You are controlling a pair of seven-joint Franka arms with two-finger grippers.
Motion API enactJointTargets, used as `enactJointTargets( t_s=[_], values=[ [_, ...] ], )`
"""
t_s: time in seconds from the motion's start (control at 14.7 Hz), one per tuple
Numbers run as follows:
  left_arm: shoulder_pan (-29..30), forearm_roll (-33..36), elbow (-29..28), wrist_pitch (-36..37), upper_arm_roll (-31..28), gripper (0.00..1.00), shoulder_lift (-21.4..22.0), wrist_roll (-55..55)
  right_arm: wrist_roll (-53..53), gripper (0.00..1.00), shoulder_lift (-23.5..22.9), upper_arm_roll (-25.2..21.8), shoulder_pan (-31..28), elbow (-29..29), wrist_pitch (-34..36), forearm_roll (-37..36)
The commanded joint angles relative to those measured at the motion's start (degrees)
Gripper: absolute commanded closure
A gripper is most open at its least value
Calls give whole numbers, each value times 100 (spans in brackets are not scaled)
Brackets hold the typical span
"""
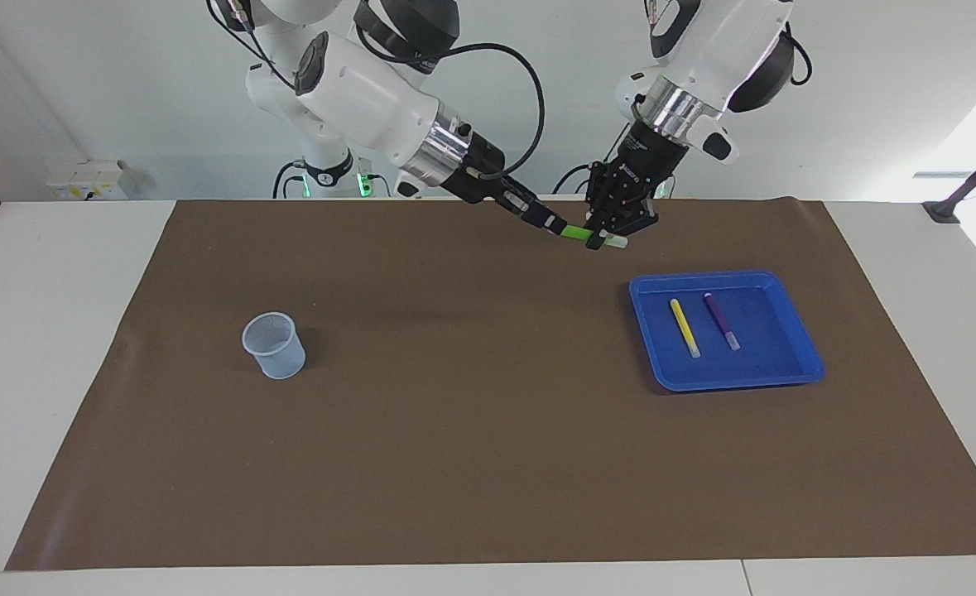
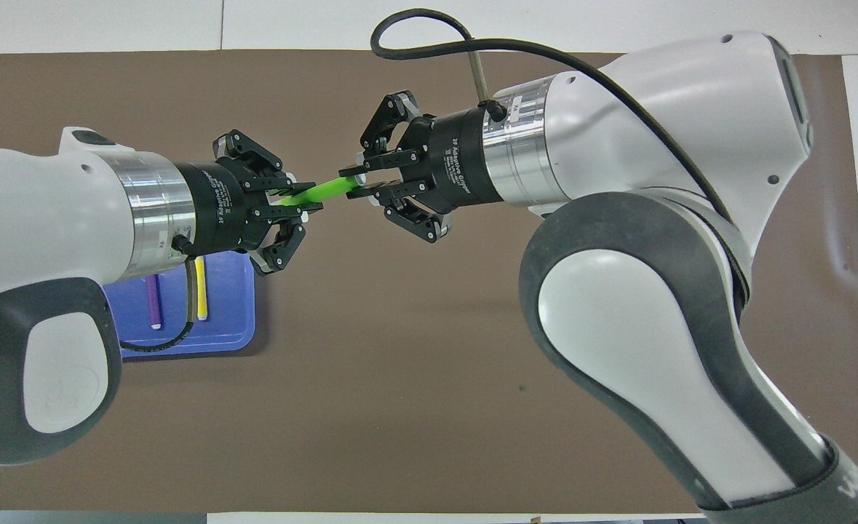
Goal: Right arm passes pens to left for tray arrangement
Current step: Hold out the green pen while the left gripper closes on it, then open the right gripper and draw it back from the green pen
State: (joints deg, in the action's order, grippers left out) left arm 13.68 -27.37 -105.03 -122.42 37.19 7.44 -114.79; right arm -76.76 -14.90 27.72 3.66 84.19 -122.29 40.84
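Now the slim green pen (image 1: 580, 234) hangs in the air over the matte brown mat (image 1: 488, 430), gripped at both ends; the right gripper (image 1: 555, 225) is clamped tight on one end, the left gripper (image 1: 599, 242) closed on the other, whitish tip poking out. Over in the glossy blue tray (image 1: 798, 364), square with rounded corners and a raised rim, at the left arm's end of the table, the yellow pen (image 1: 685, 328) and purple pen (image 1: 721, 320) lie side by side, apart; both wrists read "2F Adaptive Gripper" in white; the pale mesh cup (image 1: 274, 344) stands upright toward the right arm's end
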Motion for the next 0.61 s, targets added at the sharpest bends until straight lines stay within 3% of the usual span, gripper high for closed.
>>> enactJointTargets(
  t_s=[0.0,0.14,0.27,0.34,0.54],
  values=[
    [-76,91,35,-80,-45,100,-32,-43,-15,100,-13,41,3,9,-93,-85],
    [-67,126,87,-98,-45,100,-32,-34,-6,100,-13,32,3,9,-84,-85],
    [-41,126,114,-98,-45,100,-41,-43,-6,26,-5,32,3,0,-41,-233],
    [-40,126,114,-98,-45,100,-41,-43,3,1,-13,32,-5,0,3,-505],
    [12,126,114,-98,-45,100,-41,9,38,0,22,-91,-32,44,178,-1270]
  ],
)
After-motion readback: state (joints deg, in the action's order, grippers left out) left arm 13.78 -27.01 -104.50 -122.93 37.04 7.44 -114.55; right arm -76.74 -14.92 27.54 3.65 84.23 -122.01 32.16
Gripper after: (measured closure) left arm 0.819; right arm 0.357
